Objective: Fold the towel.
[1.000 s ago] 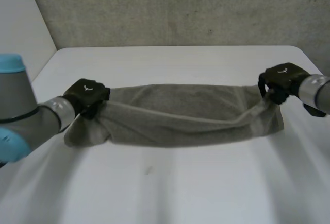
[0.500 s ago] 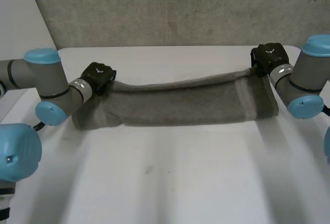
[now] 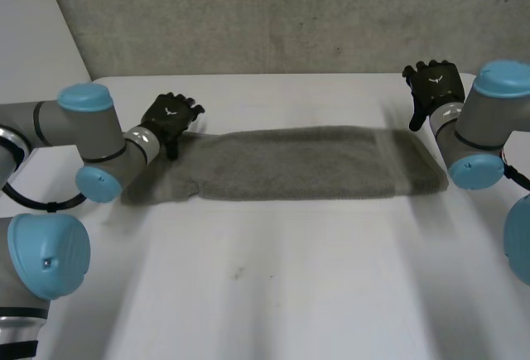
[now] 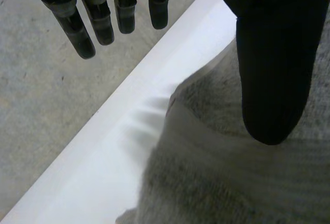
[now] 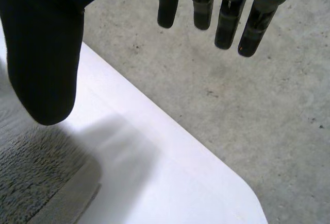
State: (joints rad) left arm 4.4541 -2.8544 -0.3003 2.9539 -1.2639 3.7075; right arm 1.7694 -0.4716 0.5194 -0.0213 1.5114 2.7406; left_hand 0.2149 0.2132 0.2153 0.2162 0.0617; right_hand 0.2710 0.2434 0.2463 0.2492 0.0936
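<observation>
One grey terry towel [image 3: 298,164], folded into a long flat strip, lies on the white table [image 3: 273,294] between the two black hands. Its one end reaches under the left hand [image 3: 170,116], and its other end stops just short of the right hand [image 3: 435,87].

In the left wrist view the towel's corner [image 4: 232,183] lies beneath the left hand's thumb [image 4: 268,80]. The straight fingers [image 4: 82,28] reach out past the cloth and the table edge, over the grey concrete floor [image 4: 41,105]. This hand is released, spread wide and grasping nothing. The thumb hangs over the pile, and whether it touches cannot be told.

In the right wrist view a banded corner of the towel [image 5: 36,193] lies below the right hand's thumb [image 5: 44,54], apart from it. The fingers [image 5: 227,18] point straight out beyond the rounded table corner [image 5: 216,193]. This hand too is released, splayed and holding nothing.

There are two hands, one towel and one table.
</observation>
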